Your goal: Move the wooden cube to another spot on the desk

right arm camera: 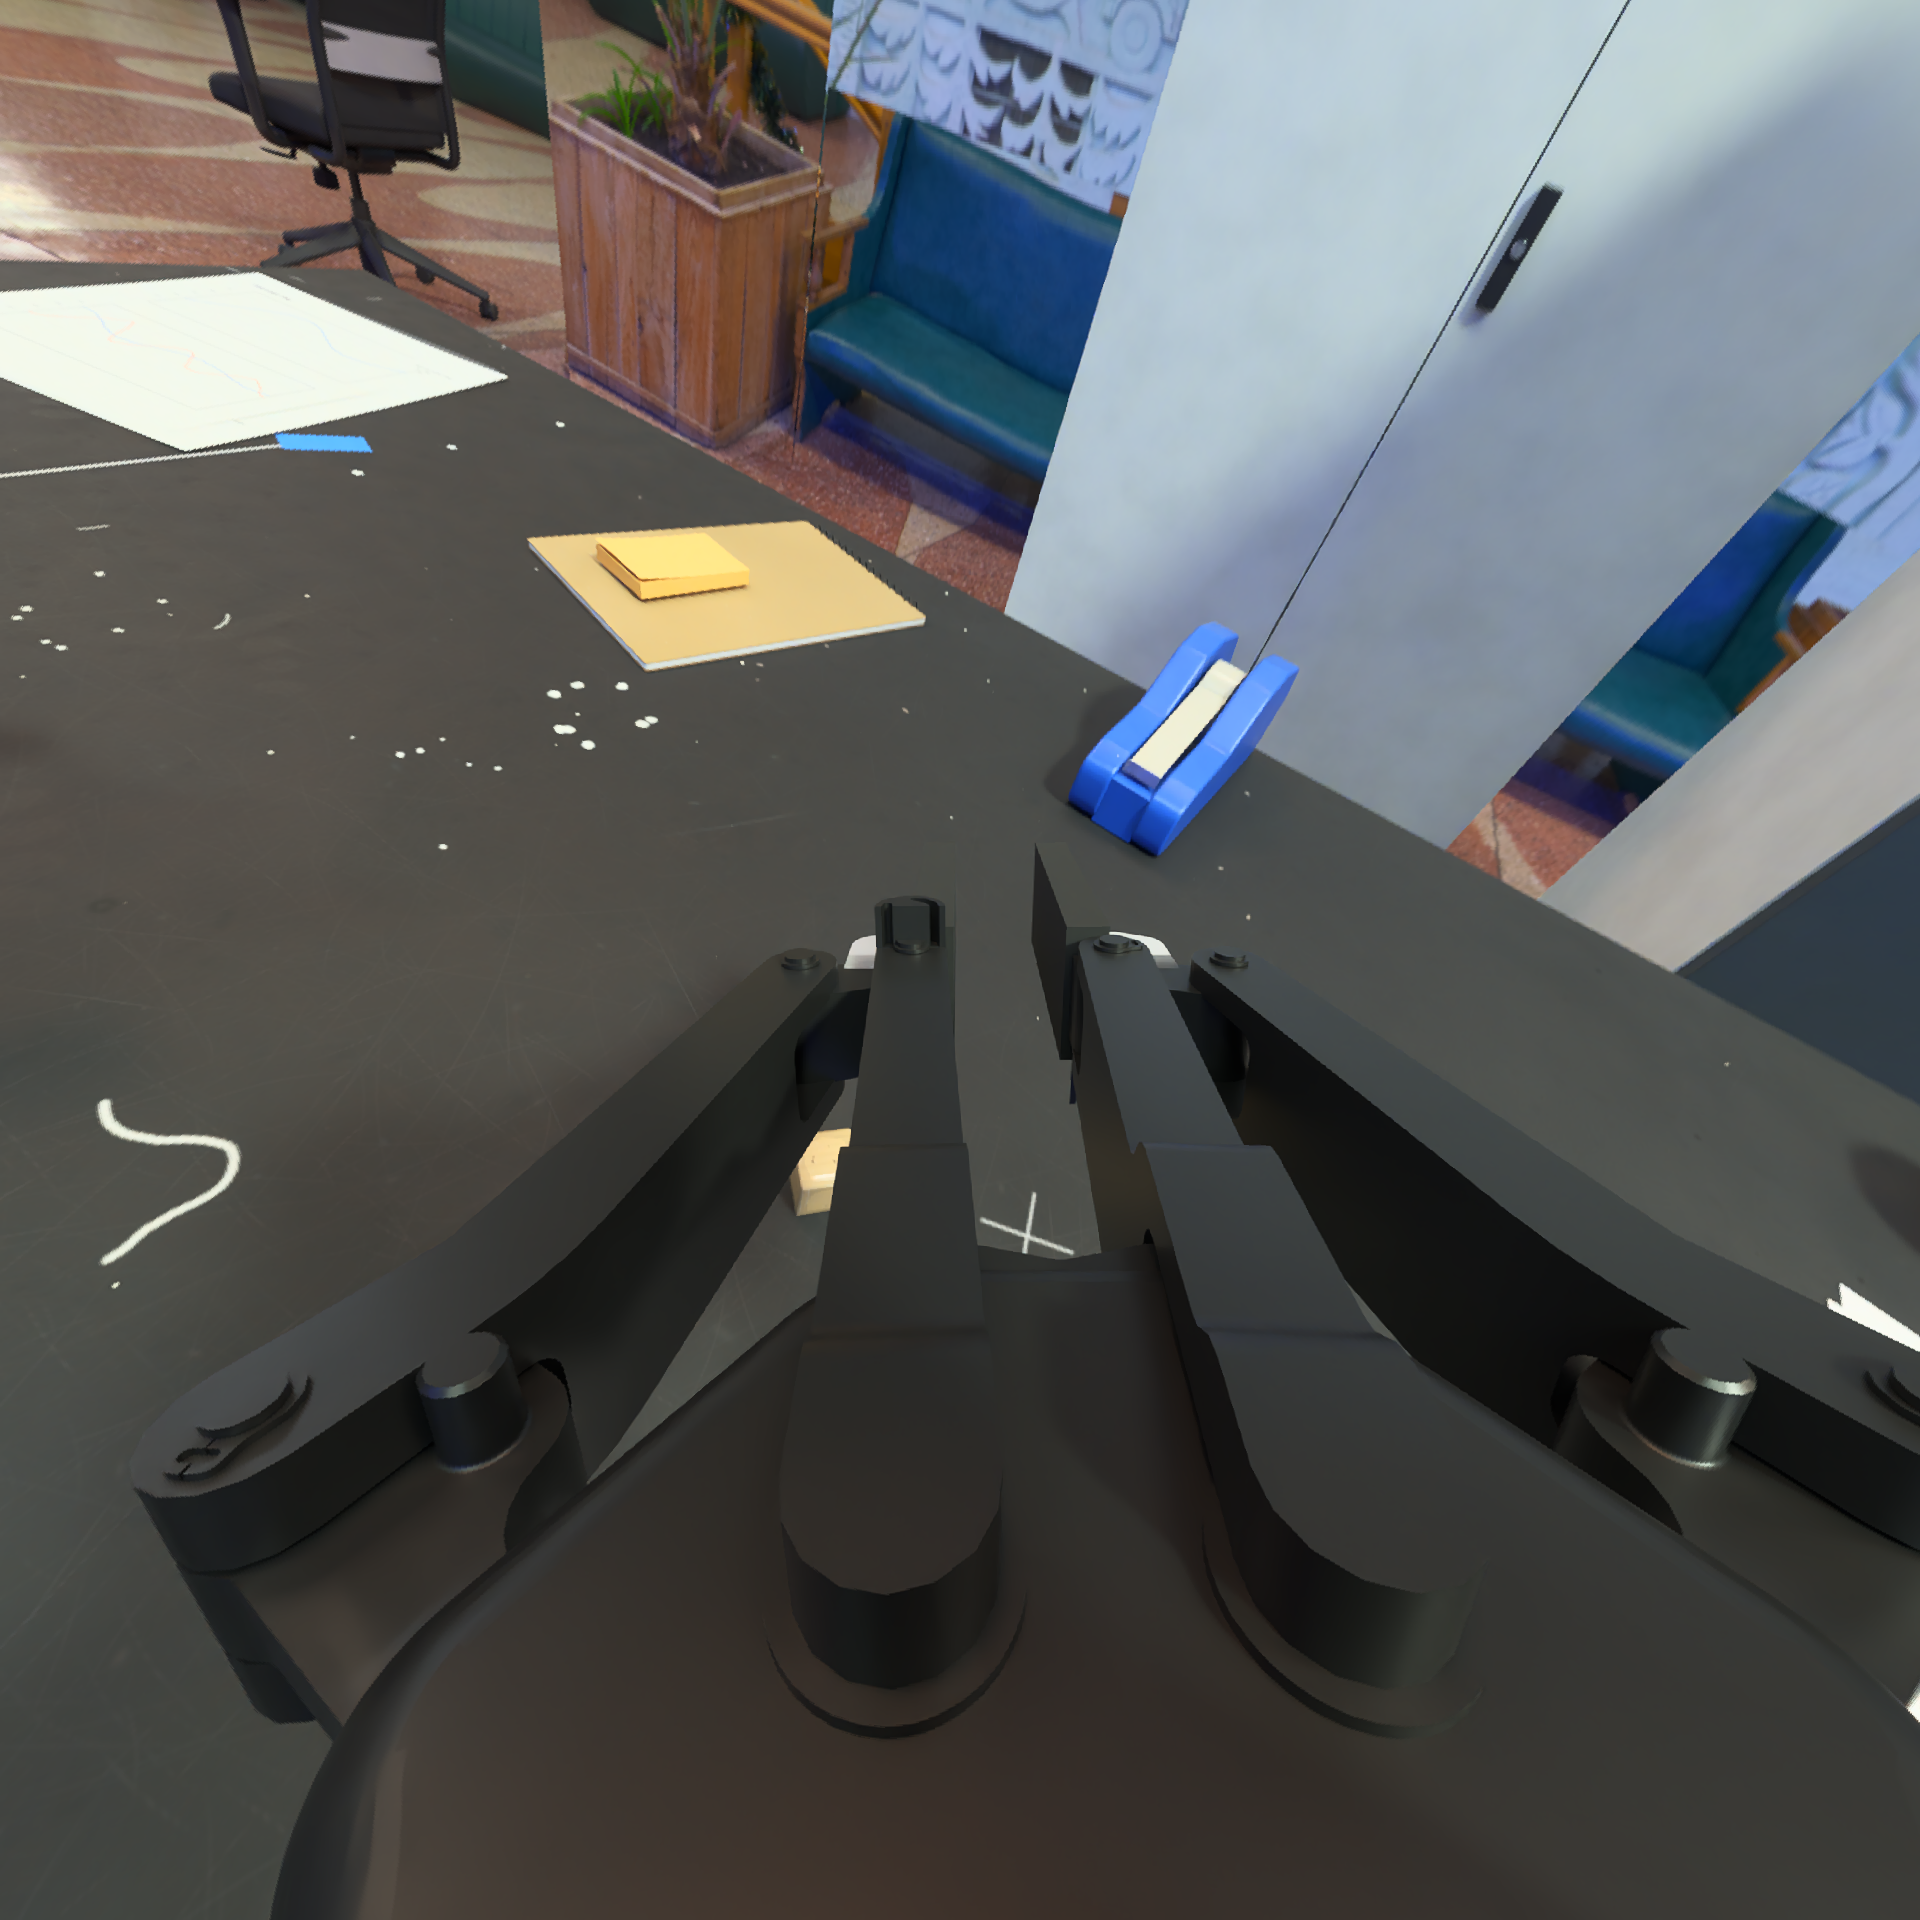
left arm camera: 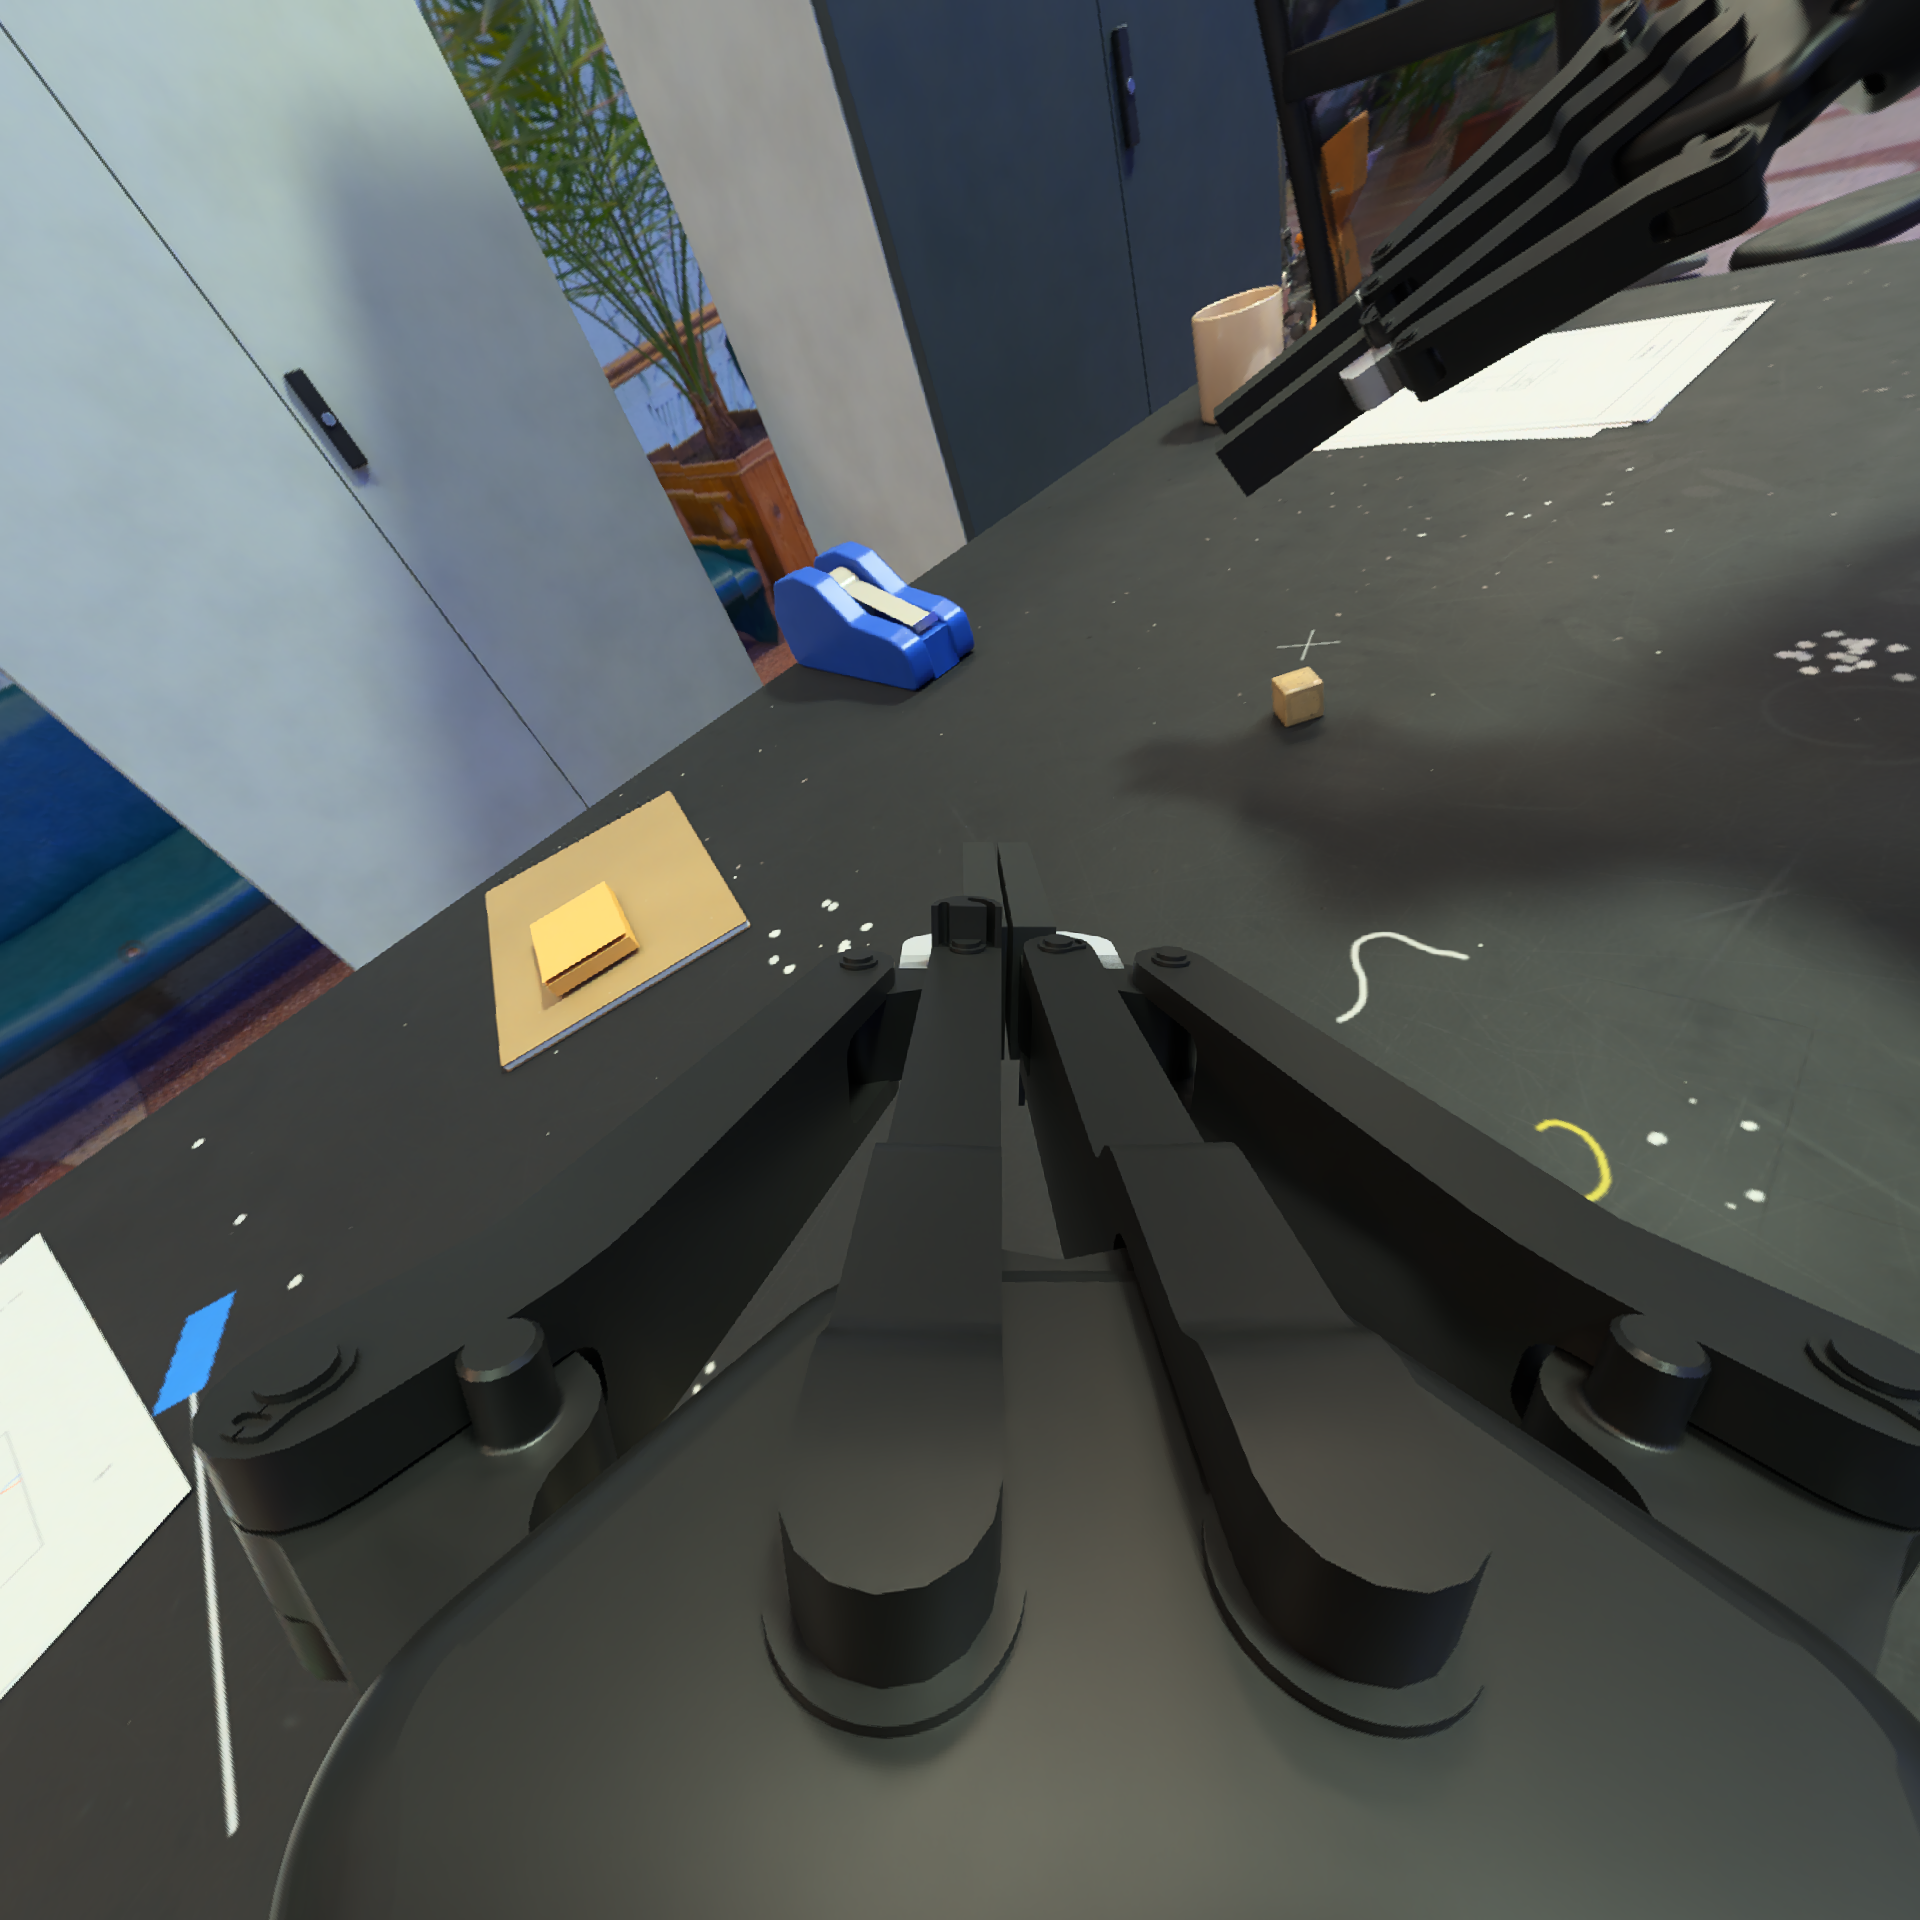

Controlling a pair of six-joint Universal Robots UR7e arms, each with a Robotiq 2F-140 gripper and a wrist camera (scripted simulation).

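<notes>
The small wooden cube [left arm camera: 1297, 696] sits on the dark desk [left arm camera: 1091, 727] beside a white chalk cross [left arm camera: 1309, 644]. My left gripper [left arm camera: 1000, 873] is shut and empty, low over the desk, well short and left of the cube. My right gripper [left arm camera: 1242, 452] hangs in the air above and beyond the cube. In the right wrist view its fingers [right arm camera: 982, 904] stand a narrow gap apart and hold nothing. The cube [right arm camera: 821, 1169] shows only partly there, on the desk below the left finger's linkage, next to the cross [right arm camera: 1027, 1231].
A blue tape dispenser [left arm camera: 878, 618] [right arm camera: 1184, 738] stands at the desk's far edge. A tan notebook [left arm camera: 665, 862] [right arm camera: 810, 613] bears a yellow sticky pad [left arm camera: 580, 935]. A beige cup [left arm camera: 1236, 348] and white paper sheets [left arm camera: 1558, 384] [right arm camera: 208, 353] lie farther off.
</notes>
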